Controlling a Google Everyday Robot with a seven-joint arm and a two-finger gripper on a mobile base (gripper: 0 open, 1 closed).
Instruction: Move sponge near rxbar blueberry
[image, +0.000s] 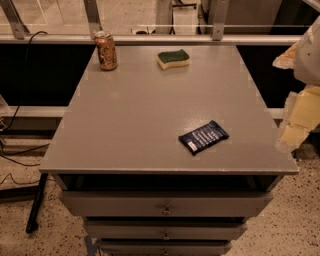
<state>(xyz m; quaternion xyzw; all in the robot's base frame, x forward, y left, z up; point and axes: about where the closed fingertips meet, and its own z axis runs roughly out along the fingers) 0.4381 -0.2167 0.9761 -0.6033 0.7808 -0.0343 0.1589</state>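
The gripper (296, 125) is half cut off at the right edge, just pale yellowish shapes, but it's open. Wavy green-over-yellow sponge (173, 58) sits at the far edge of the smooth grey table (135, 110), well apart from the flat navy rxbar blueberry (203, 137) front right.

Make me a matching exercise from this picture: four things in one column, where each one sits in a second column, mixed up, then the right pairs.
Things
1. sponge
2. rxbar blueberry
3. drink can
4. claw

Places
A. far left corner of the tabletop
B. off the tabletop's right side, at the picture's edge
C. on the tabletop, near its front right
D. by the tabletop's far edge, about midway along it

Pairs: 1-D, 2-C, 3-A, 4-B
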